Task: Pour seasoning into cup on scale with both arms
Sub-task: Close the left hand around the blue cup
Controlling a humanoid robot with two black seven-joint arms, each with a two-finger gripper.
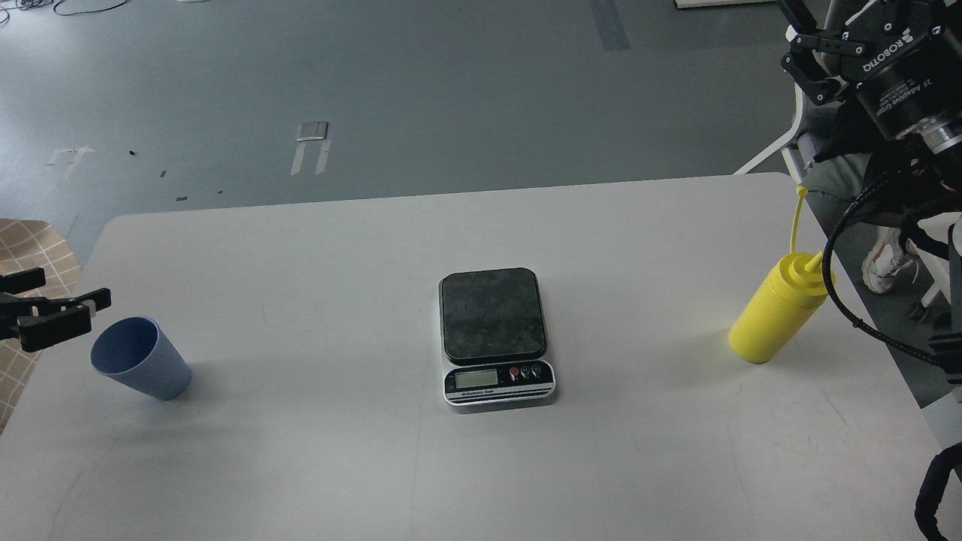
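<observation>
Light blue cup (141,358), yellow seasoning bottle (778,309), pale grey table (301,451). The scale (496,338) has a dark, seemingly mottled platform, silver front and one red button; both grippers black.

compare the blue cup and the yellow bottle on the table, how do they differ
The cup is light blue and open-topped; the yellow bottle is topped by a cone nozzle with a thin cap strap sticking up. The cup is shorter and tapers toward its base; the bottle is taller and roughly straight-sided. The cup stands at the table's left, beside the left tool; the bottle stands at the right. Both stand upright on the table, off the scale, and neither is held.
</observation>
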